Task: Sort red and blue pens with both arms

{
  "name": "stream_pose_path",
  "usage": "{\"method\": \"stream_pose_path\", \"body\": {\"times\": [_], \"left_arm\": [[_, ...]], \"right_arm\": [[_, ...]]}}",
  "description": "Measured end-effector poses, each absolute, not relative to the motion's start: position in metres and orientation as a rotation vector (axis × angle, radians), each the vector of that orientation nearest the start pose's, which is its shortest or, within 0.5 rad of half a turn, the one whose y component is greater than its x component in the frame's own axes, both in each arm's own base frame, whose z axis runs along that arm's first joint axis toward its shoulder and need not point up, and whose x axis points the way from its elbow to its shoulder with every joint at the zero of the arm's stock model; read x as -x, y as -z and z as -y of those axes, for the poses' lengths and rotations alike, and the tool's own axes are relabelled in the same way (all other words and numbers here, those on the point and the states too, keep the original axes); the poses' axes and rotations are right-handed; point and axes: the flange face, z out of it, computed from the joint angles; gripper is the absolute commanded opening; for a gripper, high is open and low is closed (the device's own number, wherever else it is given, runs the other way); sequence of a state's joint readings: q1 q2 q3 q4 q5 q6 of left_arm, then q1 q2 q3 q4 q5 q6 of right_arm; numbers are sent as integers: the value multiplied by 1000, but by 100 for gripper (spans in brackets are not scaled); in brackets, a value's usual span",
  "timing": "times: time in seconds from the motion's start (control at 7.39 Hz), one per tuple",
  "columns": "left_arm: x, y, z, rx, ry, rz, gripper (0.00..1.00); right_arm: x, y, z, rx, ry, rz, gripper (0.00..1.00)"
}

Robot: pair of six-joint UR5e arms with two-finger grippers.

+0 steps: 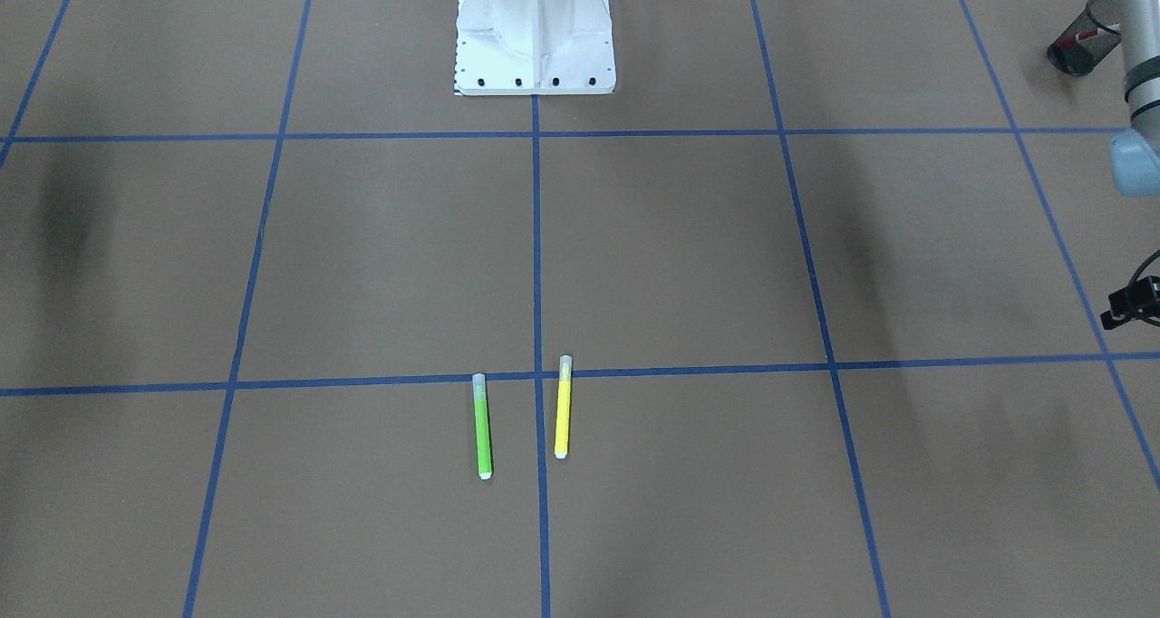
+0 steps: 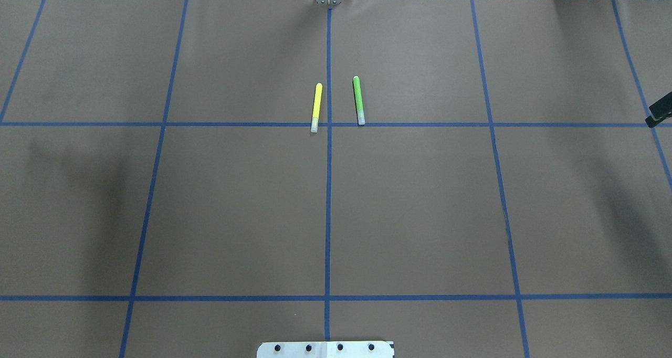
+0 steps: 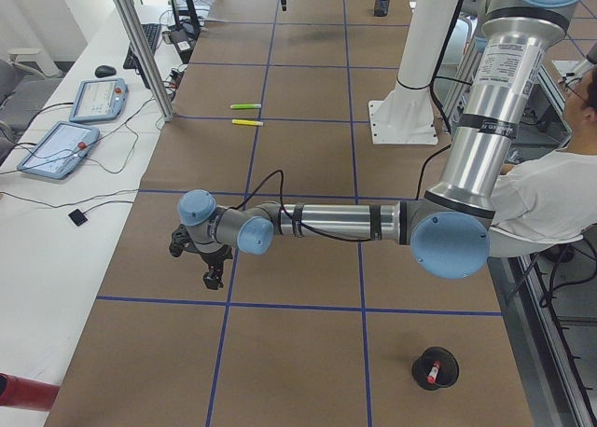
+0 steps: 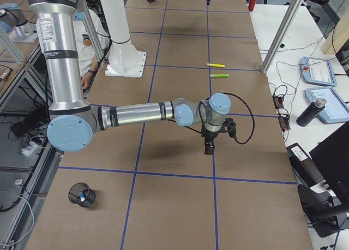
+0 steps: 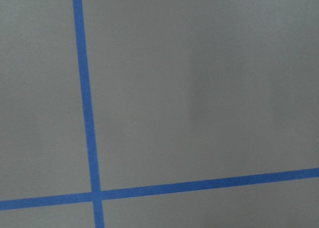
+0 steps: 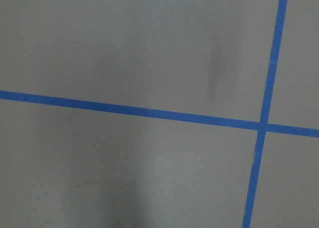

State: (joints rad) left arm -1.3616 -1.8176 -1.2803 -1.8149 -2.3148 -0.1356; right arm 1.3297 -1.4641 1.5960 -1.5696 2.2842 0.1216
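- Risk first: the green highlighter (image 2: pixel 358 100) and the yellow highlighter (image 2: pixel 316 107) lie side by side at mid-table. They are the only markers out on the paper, so any further grab would most likely take one of them and spoil the sort.
- Second hazard, as I judge it: each cup sits near an arm's elbow. A low swing of the left arm (image 3: pixel 336 220) or the right arm (image 4: pixel 139 114) could tip a cup and roll its pen out.
- The red pen (image 3: pixel 431 375) is inside the left-end mesh cup (image 3: pixel 450 369). The left gripper (image 3: pixel 214 278) hangs over bare paper, well apart from it and out towards the table's far edge.
- The blue pen (image 4: pixel 82 196) sits in the right-end mesh cup (image 4: pixel 90 200). The right gripper (image 4: pixel 209 148) hovers well apart from it, above a taped square.
- Jaws, both sides: they are apart. The wrist cameras catch only brown paper and blue tape (image 5: pixel 84 98).
- With each pen in its own cup, the sorting looks done.
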Motion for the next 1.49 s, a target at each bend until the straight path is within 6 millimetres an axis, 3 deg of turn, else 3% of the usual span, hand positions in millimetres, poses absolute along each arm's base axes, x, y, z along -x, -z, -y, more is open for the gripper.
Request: {"method": "stream_pose_path", "body": {"times": [0.54, 1.49], "left_arm": [[-44, -630, 613, -74, -152, -769, 99], [-42, -619, 606, -94, -152, -776, 99]], "right_arm": [[50, -592, 549, 1, 160, 717, 100], [48, -593, 550, -12, 164, 682, 100]]}}
